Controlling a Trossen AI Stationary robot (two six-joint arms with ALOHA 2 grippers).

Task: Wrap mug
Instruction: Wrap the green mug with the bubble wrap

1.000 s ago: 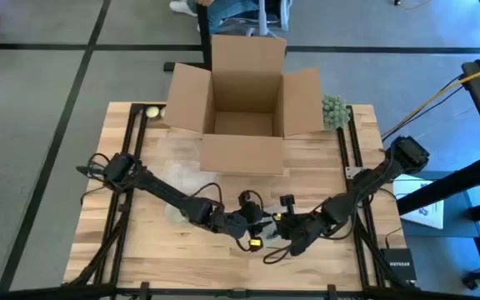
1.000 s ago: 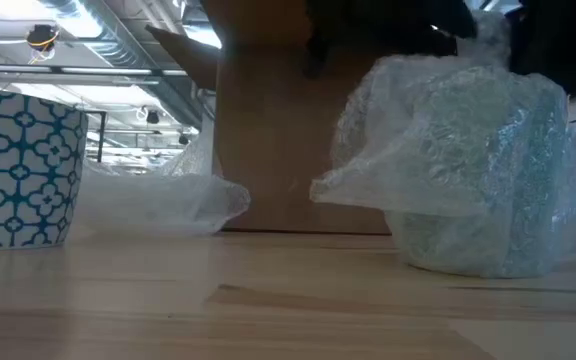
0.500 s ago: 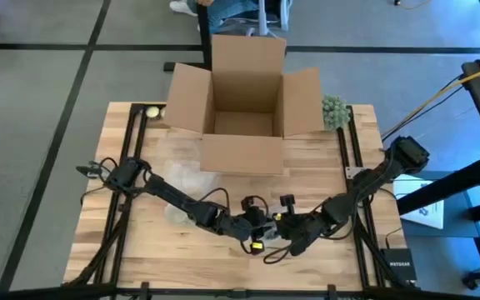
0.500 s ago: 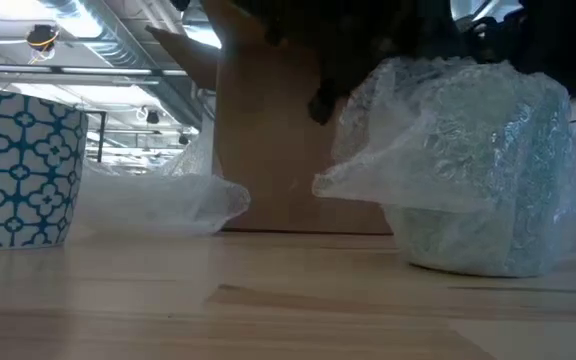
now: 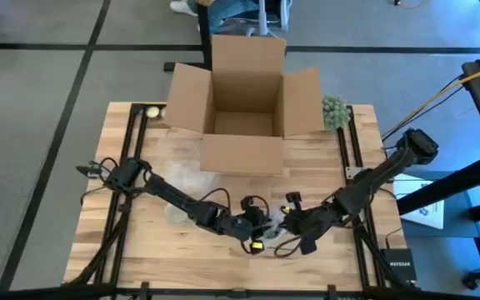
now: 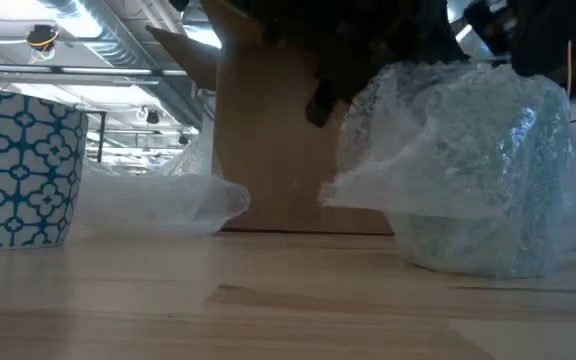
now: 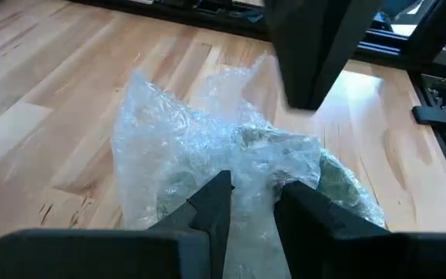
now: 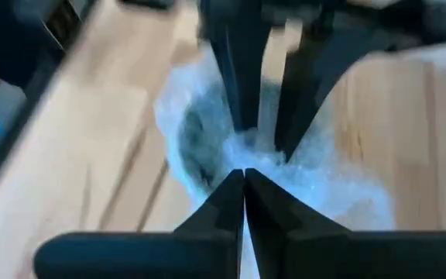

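1. Your mug [image 6: 483,170] sits near the front edge of the table [image 5: 307,179], already swathed in bubble wrap [image 7: 207,147], in front of the cardboard box [image 5: 244,92].
2. Left gripper [image 7: 252,203] is down on the bundle with its fingers slightly parted, wrap bunched between them; likely pinning the loose film.
3. Right gripper [image 8: 244,190] shows its fingertips pressed together at the wrap; whether it pinches film you cannot tell.
4. A second patterned mug [image 6: 18,165] stands well apart, bare.
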